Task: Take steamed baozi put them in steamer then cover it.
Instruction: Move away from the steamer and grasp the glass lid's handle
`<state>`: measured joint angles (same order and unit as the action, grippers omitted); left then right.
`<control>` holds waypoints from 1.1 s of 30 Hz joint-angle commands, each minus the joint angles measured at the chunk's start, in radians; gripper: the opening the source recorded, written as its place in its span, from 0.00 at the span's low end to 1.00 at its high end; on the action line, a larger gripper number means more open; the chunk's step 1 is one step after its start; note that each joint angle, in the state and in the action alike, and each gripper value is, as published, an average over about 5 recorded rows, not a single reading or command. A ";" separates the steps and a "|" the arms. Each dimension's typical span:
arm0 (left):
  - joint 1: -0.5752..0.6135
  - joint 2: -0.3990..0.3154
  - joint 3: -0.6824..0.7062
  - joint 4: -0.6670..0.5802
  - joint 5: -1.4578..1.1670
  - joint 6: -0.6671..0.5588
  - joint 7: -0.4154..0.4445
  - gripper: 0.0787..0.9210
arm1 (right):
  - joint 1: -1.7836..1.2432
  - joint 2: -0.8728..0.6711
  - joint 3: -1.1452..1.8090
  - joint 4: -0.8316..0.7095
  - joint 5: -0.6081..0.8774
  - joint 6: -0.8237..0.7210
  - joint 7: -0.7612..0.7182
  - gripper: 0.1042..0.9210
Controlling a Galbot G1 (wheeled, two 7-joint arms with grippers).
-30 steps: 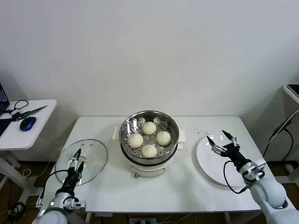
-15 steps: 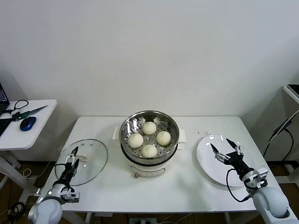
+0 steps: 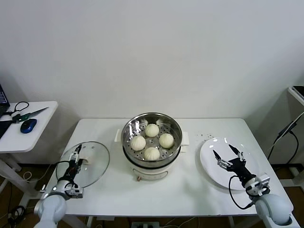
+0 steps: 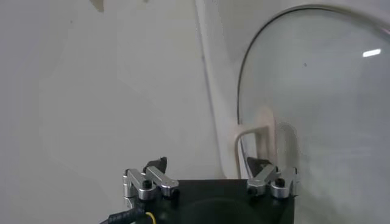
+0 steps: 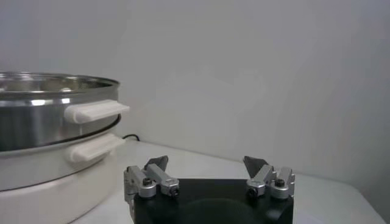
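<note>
The steamer (image 3: 152,164) stands mid-table with several cream-white steamed baozi (image 3: 152,129) on its perforated floor. Its steel wall and white side handles (image 5: 94,111) fill one side of the right wrist view. The cover (image 3: 92,166), a clear glass lid, lies flat on the table to the steamer's left. My left gripper (image 3: 76,154) hovers open over the lid's near-left part. In the left wrist view the lid's cream handle (image 4: 265,129) stands just ahead of my left gripper (image 4: 207,165), beside one finger. My right gripper (image 3: 223,153) hangs open and empty over the white plate (image 3: 211,171); its wrist view shows the gripper (image 5: 206,163) facing the back wall, with the steamer off to the left.
A small side table (image 3: 40,133) at far left carries a blue mouse (image 3: 28,126) and scissors (image 3: 28,115). A few dark specks (image 3: 205,137) lie on the table by the plate's far rim. The table's front edge runs close behind both grippers.
My right gripper has drawn back toward the table's front over the plate, away from the steamer. The left gripper has shifted slightly over the lid. Both stay open.
</note>
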<state>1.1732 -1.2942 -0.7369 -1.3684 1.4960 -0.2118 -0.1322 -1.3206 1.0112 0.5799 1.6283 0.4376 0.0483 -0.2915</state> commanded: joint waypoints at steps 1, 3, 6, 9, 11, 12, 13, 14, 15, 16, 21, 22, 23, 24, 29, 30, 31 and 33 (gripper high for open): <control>-0.056 -0.011 0.002 0.061 0.003 -0.009 -0.027 0.88 | -0.001 0.011 -0.003 -0.010 -0.037 0.013 -0.005 0.88; -0.059 -0.012 -0.001 0.071 0.001 -0.020 -0.036 0.88 | -0.001 0.016 -0.005 -0.013 -0.045 0.017 -0.007 0.88; -0.063 -0.012 -0.003 0.082 -0.001 -0.042 -0.050 0.87 | 0.001 0.020 -0.008 -0.020 -0.057 0.024 -0.011 0.88; -0.064 -0.012 -0.005 0.089 -0.002 -0.053 -0.052 0.80 | 0.002 0.024 -0.009 -0.026 -0.066 0.030 -0.014 0.88; -0.066 -0.011 -0.007 0.095 0.000 -0.060 -0.050 0.72 | 0.003 0.027 -0.009 -0.029 -0.070 0.032 -0.016 0.88; -0.067 -0.011 -0.008 0.098 0.001 -0.063 -0.050 0.69 | 0.003 0.028 -0.009 -0.031 -0.072 0.033 -0.017 0.88; -0.066 -0.012 -0.008 0.101 0.002 -0.066 -0.050 0.66 | 0.004 0.029 -0.009 -0.032 -0.073 0.034 -0.017 0.88; -0.065 -0.012 -0.008 0.101 0.001 -0.067 -0.050 0.62 | 0.005 0.030 -0.009 -0.033 -0.075 0.035 -0.018 0.88; -0.064 -0.012 -0.008 0.101 0.001 -0.068 -0.049 0.59 | 0.006 0.030 -0.009 -0.033 -0.077 0.036 -0.019 0.88; -0.063 -0.013 -0.008 0.102 0.000 -0.069 -0.050 0.56 | 0.007 0.031 -0.009 -0.035 -0.078 0.037 -0.019 0.88; -0.058 -0.015 -0.006 0.097 -0.007 -0.071 -0.050 0.39 | 0.013 0.037 -0.010 -0.041 -0.089 0.046 -0.020 0.88; -0.057 -0.014 -0.006 0.094 -0.008 -0.071 -0.050 0.35 | 0.013 0.038 -0.011 -0.043 -0.092 0.048 -0.021 0.88; -0.056 -0.012 -0.006 0.091 -0.012 -0.071 -0.050 0.31 | 0.013 0.039 -0.011 -0.045 -0.095 0.050 -0.021 0.88; -0.053 -0.011 -0.006 0.087 -0.017 -0.071 -0.050 0.28 | 0.013 0.041 -0.011 -0.047 -0.097 0.053 -0.022 0.88; -0.025 0.001 -0.002 0.026 -0.060 -0.061 -0.045 0.12 | 0.013 0.044 -0.009 -0.054 -0.103 0.060 -0.026 0.88; -0.014 0.004 -0.001 0.003 -0.072 -0.055 -0.043 0.10 | 0.013 0.044 -0.009 -0.055 -0.104 0.061 -0.027 0.88; -0.002 0.007 0.000 -0.022 -0.085 -0.050 -0.041 0.09 | 0.013 0.043 -0.008 -0.055 -0.104 0.062 -0.027 0.88; 0.030 0.013 0.002 -0.081 -0.111 -0.032 -0.039 0.08 | 0.013 0.041 -0.007 -0.056 -0.104 0.063 -0.028 0.88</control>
<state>1.1392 -1.2948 -0.7391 -1.3100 1.4618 -0.2705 -0.1742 -1.3084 1.0535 0.5709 1.5757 0.3415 0.1057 -0.3183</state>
